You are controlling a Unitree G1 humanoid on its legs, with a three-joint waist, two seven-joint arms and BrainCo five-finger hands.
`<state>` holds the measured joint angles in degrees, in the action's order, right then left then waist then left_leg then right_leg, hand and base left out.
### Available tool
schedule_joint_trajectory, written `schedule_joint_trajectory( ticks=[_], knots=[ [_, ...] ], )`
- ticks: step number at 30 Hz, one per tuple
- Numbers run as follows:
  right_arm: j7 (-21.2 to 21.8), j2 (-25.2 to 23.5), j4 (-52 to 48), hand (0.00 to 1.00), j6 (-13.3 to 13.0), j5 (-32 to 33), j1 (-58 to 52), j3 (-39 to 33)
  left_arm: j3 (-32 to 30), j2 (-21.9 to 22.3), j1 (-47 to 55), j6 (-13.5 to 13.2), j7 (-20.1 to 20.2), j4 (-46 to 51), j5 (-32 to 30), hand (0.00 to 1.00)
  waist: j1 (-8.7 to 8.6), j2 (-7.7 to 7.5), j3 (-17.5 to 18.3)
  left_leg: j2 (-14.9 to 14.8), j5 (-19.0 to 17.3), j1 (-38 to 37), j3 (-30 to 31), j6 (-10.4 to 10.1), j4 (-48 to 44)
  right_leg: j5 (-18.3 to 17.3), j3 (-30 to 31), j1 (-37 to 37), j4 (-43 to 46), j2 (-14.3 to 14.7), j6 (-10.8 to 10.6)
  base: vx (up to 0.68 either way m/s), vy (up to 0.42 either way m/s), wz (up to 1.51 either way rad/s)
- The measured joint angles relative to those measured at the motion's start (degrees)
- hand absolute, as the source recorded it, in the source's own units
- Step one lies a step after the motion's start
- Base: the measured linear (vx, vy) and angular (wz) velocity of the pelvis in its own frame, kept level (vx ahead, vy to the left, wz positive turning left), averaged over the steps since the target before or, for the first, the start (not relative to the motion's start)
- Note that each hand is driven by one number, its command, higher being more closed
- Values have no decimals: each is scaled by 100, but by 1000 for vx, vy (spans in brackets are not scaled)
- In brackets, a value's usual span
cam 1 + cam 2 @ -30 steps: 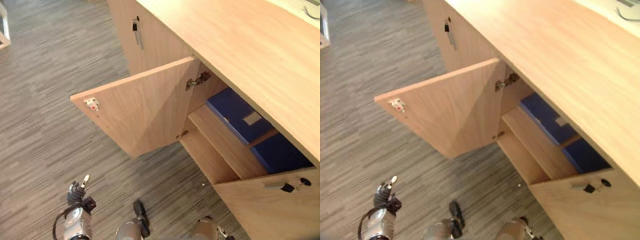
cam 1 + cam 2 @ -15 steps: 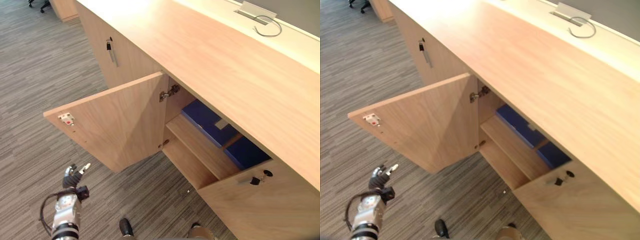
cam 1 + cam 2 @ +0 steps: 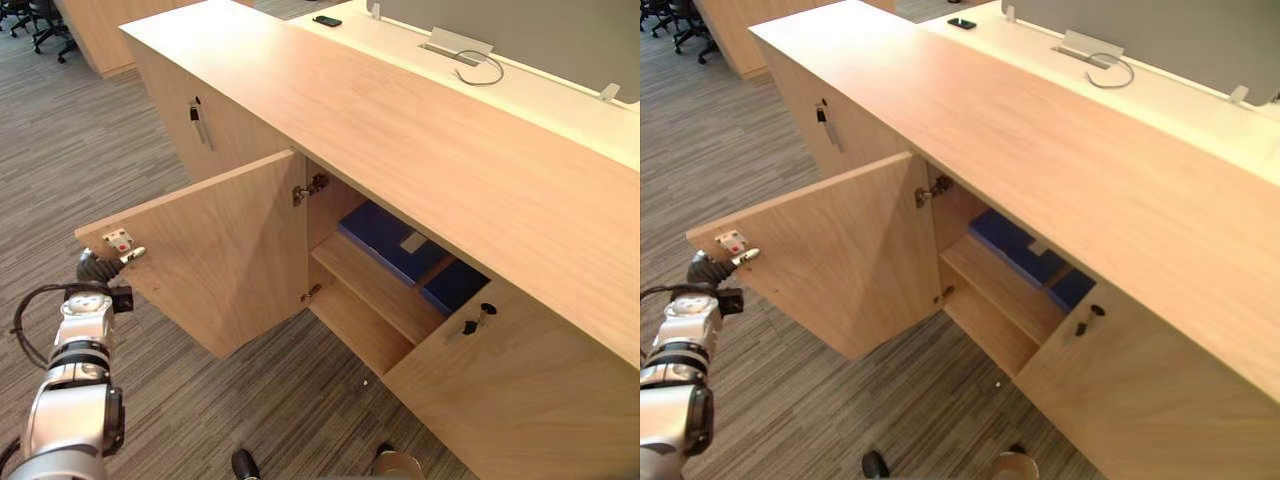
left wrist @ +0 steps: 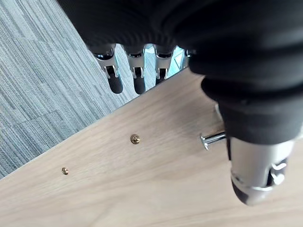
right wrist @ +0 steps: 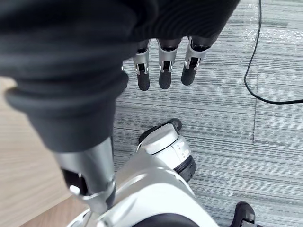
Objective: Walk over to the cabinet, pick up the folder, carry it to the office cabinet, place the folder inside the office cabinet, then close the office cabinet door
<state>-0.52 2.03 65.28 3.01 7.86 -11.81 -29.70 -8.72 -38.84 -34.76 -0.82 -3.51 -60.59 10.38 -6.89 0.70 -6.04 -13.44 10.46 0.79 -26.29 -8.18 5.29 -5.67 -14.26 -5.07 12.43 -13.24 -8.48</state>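
The left hand (image 3: 97, 268) is at the free edge of the open door (image 3: 220, 250), just below the latch plate (image 3: 117, 240). Its fingers (image 4: 138, 80) lie straight and apart, reaching past the edge. The thumb (image 4: 255, 161) sits over the wood near a metal pin (image 4: 210, 138), clasping nothing. Whether any tip presses the door I cannot tell.

The right hand (image 5: 163, 71) hangs slack and empty over the floor (image 5: 265, 142).

The blue folder (image 3: 385, 232) lies on the upper shelf (image 3: 375, 290) inside the office cabinet, a second blue one (image 3: 455, 285) beside it, so I judge that closing is what remains.

Two things could go wrong:
- Straight fingers so near the edge could slide off as the door swings (it would then stop ajar).
- A thumb left on the inner face could be caught against the cabinet frame.
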Motion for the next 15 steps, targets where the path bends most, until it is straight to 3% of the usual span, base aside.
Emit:
schedule_joint_trajectory(
  ticks=[6,10,13,15],
  knots=[
    [3,-21,24,0,-39,0,-27,-15,364,64,-10,-66,-69,-41,1149,0,36,-28,16,0,6,2,0,-4,-1,37,-3,24,-51,15,-13,-3,-1,-1],
    [-13,-40,24,0,-52,0,-37,-3,626,127,264,-160,-106,327,1405,0,84,-65,37,0,6,2,22,-4,0,55,-33,71,-104,20,-9,-11,-5,4],
    [-13,-61,25,0,-65,-6,-80,14,948,197,1094,-295,-119,1244,1402,0,121,-108,64,8,6,1,124,-4,3,88,-140,215,-231,24,0,-5,6,17],
    [-19,-62,30,0,-65,-43,-88,37,1233,337,1787,-466,-114,1990,1522,0,262,-158,93,13,5,16,156,-5,5,88,-162,234,-258,23,1,-13,14,10]
  ],
)
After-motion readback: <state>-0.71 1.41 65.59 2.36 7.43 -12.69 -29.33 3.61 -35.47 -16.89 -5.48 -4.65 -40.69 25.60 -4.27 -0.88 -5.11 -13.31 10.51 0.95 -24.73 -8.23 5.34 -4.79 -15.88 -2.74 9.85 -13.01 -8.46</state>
